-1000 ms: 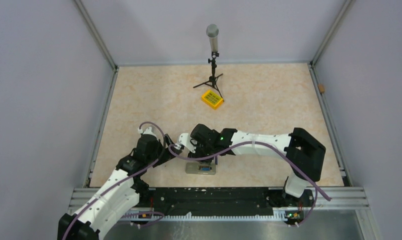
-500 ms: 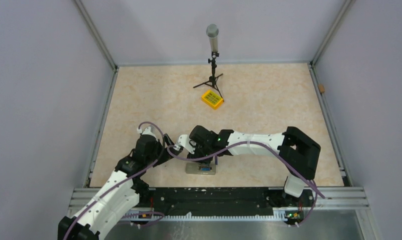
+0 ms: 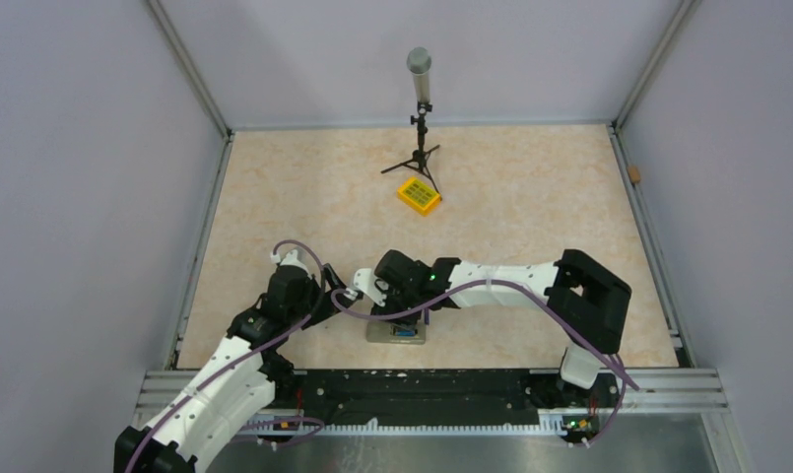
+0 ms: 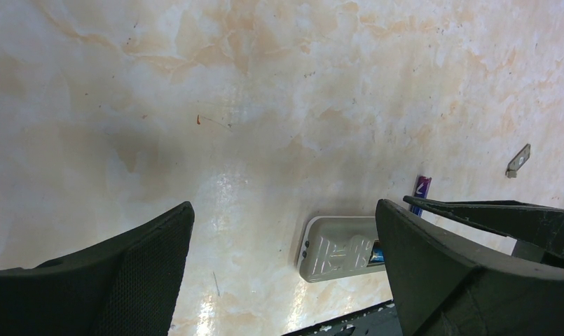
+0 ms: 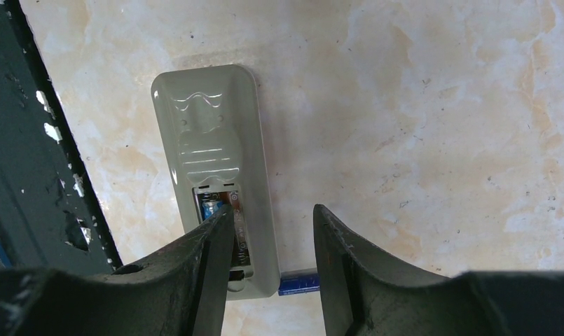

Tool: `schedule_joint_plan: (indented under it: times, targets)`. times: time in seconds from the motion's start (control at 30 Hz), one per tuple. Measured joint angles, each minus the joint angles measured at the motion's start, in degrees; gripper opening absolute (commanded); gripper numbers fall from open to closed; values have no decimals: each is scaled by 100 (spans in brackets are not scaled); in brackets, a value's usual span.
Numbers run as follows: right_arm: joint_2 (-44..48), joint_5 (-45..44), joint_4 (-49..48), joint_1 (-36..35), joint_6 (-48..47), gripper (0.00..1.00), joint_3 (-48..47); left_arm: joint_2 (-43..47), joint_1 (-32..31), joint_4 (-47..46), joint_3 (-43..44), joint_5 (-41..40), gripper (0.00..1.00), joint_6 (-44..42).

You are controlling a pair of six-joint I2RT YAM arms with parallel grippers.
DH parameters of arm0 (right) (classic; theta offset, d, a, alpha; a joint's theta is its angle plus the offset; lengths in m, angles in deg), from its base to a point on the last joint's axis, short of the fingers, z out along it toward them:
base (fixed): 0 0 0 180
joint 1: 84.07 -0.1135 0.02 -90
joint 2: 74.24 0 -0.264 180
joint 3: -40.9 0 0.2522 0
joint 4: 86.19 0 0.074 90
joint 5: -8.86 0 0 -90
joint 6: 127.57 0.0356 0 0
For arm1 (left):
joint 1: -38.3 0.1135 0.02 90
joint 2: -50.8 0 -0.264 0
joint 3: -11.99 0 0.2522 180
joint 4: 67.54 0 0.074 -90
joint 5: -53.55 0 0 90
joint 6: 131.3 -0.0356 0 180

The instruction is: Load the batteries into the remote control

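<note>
Evidently the work was centred at the near edge of the table (image 5: 440, 140), where the remote control (image 5: 212, 140) lay back-up with its battery bay (image 5: 240, 231) uncovered. One seated battery (image 5: 210, 203) showed blue in the bay's slot nearer the table edge; the slot beside it looked empty, though the finger's shadow made that hard to confirm.

The right gripper (image 5: 273, 210) hung directly over the bay end of the remote with its jaws apart and nothing between them, one finger above the bay and the other above bare table beside the remote. The loose battery (image 5: 298, 283) lay on the table just beside the remote's bay end, within the gap between those fingers and back toward the wrist. Its long axis ran across the remote's long axis (so it would probably need turning to line up with the slot).

The left gripper (image 4: 284, 206) hovered off to the left of the remote, jaws wide and holding nothing, well apart from the battery. By my reading, the right arm was much the nearer and better placed for the pick.
</note>
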Motion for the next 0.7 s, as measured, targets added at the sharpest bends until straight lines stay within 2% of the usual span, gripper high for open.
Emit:
schedule_joint_plan:
  times: [0.7]
  targets:
    - [-186, -28, -72, 0, -7, 45, 2, 35, 0, 2, -39, 4, 99, 2]
